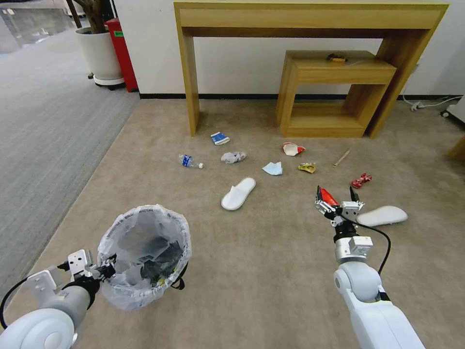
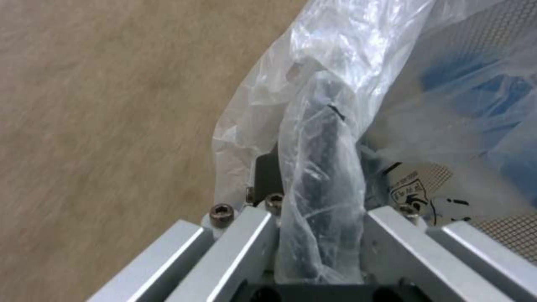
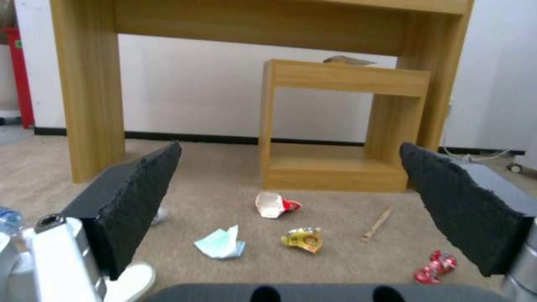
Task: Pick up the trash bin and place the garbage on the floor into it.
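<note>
The trash bin, black with a crinkled clear bag, hangs low at my front left. My left gripper is shut on its rim; the left wrist view shows the bagged rim clamped between the jaws. My right gripper hovers open over the floor, pads wide apart with nothing between. A red scrap shows beside one finger. Garbage lies ahead: slippers, bottle, carton, mask, cup, yellow wrapper, stick, red can.
A tall wooden table with a low wooden shelf under it stands against the wall beyond the litter. A white plant pot and red box sit at the far left, beside grey ribbed carpet. A cable runs at the right wall.
</note>
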{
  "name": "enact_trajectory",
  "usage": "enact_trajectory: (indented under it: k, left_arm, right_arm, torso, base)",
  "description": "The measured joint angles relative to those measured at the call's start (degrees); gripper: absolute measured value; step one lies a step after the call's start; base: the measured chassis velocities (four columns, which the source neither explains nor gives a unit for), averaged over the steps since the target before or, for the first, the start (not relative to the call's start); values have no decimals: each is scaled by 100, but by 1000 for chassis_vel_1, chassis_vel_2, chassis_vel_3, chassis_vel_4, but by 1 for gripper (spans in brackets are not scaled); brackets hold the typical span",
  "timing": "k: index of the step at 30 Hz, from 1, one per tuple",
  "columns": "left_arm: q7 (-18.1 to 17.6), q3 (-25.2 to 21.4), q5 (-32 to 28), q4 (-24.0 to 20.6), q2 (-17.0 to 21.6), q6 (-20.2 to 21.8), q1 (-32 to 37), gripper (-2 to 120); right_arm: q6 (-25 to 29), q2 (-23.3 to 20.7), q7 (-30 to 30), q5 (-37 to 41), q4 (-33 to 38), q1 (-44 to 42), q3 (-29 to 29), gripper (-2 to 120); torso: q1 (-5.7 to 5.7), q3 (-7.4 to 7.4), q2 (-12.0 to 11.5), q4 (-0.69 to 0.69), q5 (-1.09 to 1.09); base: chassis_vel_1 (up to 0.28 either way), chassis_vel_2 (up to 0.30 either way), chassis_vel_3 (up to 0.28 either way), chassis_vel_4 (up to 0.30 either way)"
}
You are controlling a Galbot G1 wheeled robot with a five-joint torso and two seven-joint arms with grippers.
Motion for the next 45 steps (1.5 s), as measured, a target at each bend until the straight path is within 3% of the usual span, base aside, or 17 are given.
enact_trajectory:
  k: [19, 36, 45]
  left_arm:
    - [8, 37, 34, 5, -47, -5, -6, 0]
    - [14, 48, 44, 62, -32, -17, -37, 0]
    - [28, 54, 48, 72, -31, -31, -36, 0]
  right_arm:
    - [-34, -7, 108, -28, -29, 24, -3, 100]
    - [37, 66, 82, -106, -134, 47, -83, 100]
    - [41, 56, 75, -92, -147, 71, -107, 100]
  torso:
    - [0, -1, 0, 0, -1]
    - [0, -1, 0, 2, -2]
    - [-1, -1, 0, -1, 0]
  base:
    - [-105, 115, 101, -120]
    - [119, 193, -116, -177]
    - [-8, 28, -8, -27]
